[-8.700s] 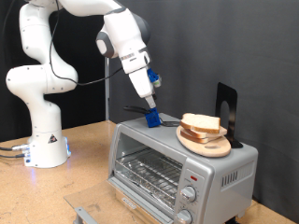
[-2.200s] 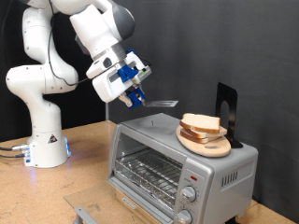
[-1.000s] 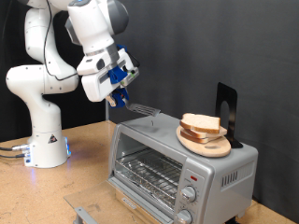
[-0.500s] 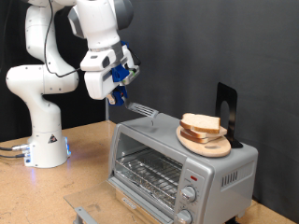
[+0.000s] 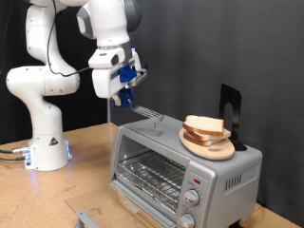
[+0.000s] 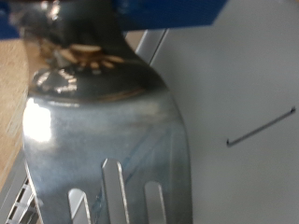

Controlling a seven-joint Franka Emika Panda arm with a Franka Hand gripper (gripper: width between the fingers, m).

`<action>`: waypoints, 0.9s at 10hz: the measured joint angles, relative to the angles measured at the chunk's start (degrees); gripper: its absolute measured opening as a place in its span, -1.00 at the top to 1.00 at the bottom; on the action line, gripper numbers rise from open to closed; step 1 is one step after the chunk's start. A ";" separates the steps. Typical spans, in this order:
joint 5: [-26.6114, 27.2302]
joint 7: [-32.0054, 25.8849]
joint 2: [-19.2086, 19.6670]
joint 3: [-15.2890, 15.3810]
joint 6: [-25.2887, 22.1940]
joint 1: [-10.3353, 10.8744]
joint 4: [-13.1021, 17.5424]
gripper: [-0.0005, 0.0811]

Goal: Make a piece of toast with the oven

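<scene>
The slices of toast [image 5: 203, 124] lie on a round wooden plate [image 5: 211, 144] on top of the silver toaster oven [image 5: 180, 166], towards the exterior view's right. The oven's glass door is folded down open, with the wire rack behind it. My gripper [image 5: 123, 91] is above the oven's top left corner, shut on the blue block on the handle of a slotted metal spatula [image 5: 144, 112]. The blade slants down towards the oven top, well left of the toast. In the wrist view the shiny spatula blade [image 6: 103, 131] fills most of the picture, over the grey oven top [image 6: 238, 84].
A black upright stand [image 5: 229, 108] is at the back right of the oven top. The knobs [image 5: 194, 199] are at the oven's front right. The arm's white base [image 5: 43, 142] stands on the wooden table [image 5: 90, 176] at left. A grey metal piece [image 5: 85, 218] lies at the front edge.
The gripper picked the spatula up off the oven top and carried it up and left. In the last second it turned, so the blade slants down towards the oven's top left.
</scene>
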 joint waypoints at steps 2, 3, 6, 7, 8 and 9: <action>0.18 0.95 1.14 0.42 1.65 0.00 0.66 -0.12; 0.18 1.58 1.96 0.69 2.34 0.00 0.96 -0.12; 0.27 3.51 4.89 1.45 4.49 0.00 2.33 -0.12; 0.27 3.83 5.84 1.60 4.82 0.00 2.94 -0.12; 0.28 3.88 6.62 1.76 5.21 0.00 3.44 -0.12; 0.29 3.88 7.24 1.89 5.42 0.00 3.82 -0.12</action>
